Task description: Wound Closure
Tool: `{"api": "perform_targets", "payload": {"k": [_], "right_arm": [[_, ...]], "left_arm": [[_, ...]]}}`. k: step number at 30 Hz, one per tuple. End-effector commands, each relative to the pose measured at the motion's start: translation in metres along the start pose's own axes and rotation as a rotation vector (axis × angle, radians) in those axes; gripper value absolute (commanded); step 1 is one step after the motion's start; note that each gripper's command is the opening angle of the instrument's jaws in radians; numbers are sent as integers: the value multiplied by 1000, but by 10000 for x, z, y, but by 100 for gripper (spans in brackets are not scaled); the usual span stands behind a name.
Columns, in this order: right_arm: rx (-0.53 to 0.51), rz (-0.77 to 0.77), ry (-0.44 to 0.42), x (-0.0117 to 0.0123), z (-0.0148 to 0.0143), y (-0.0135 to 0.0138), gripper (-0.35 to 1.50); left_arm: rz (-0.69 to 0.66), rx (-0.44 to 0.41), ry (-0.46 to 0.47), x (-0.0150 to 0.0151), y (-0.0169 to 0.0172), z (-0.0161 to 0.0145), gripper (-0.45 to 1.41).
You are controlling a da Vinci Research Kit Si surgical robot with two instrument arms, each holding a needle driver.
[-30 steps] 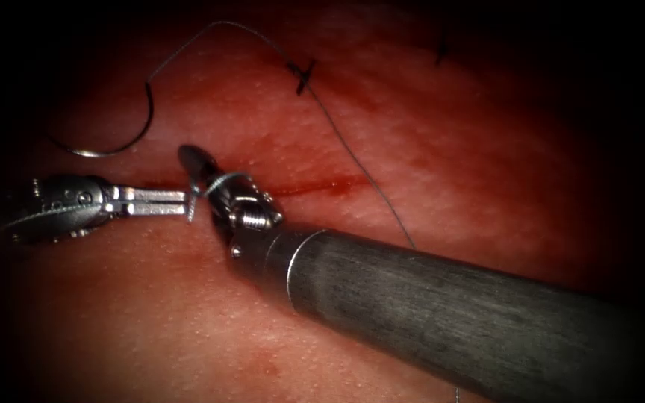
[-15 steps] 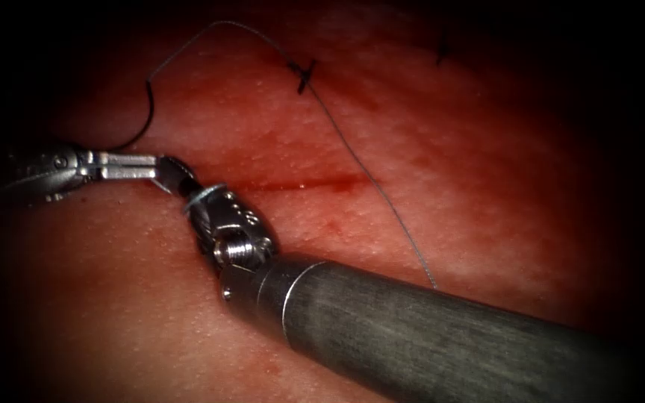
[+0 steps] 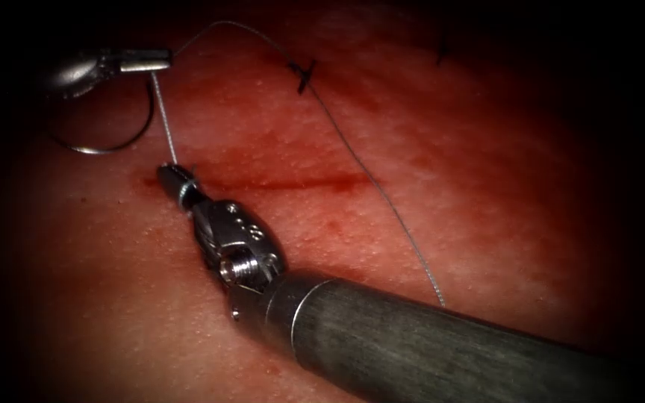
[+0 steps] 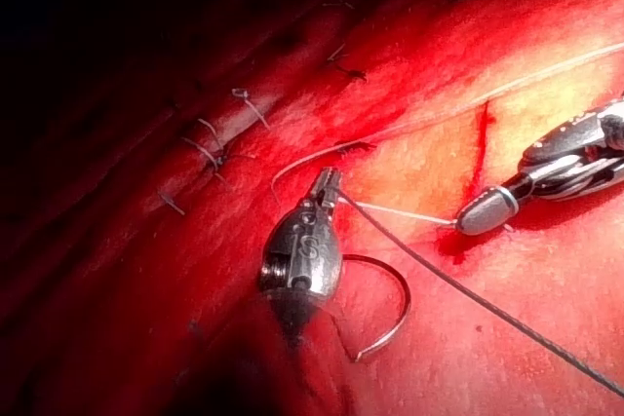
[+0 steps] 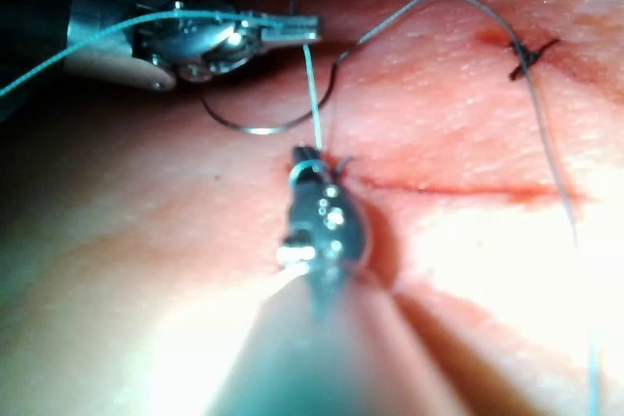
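left tool (image 3: 160, 60): jaws closed on thread (image 3: 164, 119) | right tool (image 3: 172, 177): apparently clamps same strand | needle (image 3: 113, 138): free on tissue (image 3: 427, 149), left of cut (image 3: 293, 183)

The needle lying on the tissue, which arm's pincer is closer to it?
Left. The left pincer sits just above the needle, holding thread. The right pincer lies farther off to the needle's right, at the cut's left end, gripping the same thread.

No legible text, label, brand or sign on the tissue (image 3: 427, 149) or either tool; small engraved marks on the left tool's (image 4: 327, 182) wrist housing and the right tool's (image 3: 172, 177) clevis are too small to read
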Motion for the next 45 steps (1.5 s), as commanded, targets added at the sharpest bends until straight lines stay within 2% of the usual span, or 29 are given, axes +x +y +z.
{"api": "perform_targets", "payload": {"k": [1,6,11,19,24,26,30,35,42,45], "right_arm": [[1,-3,2,-3,5,-5,-35],[5,-28,2,-6,-5,-6,-35],[11,-45,2,-10,-17,-3,-35],[7,-67,5,-11,-28,6,-35],[75,-181,9,-24,-32,6,-35],[152,-263,27,-33,-35,7,-35],[178,-271,22,-32,-35,12,-35],[169,-251,-35,-28,-31,19,-35],[239,-247,-166,-38,-42,17,-35],[249,-253,-191,-43,-48,11,-35]], "left_arm": [[9,6,0,-1,-7,10,-45],[28,27,-10,0,-21,22,-45],[64,54,-25,1,-49,36,-45],[132,150,-61,-2,-92,50,-45],[185,180,-79,-8,-97,62,-45],[218,203,-93,-7,-105,67,-45],[292,270,-106,-5,-120,75,-45],[348,338,-152,-3,-131,84,-45],[422,373,-215,-7,-131,98,-45],[436,370,-242,-11,-128,101,-45]]}}
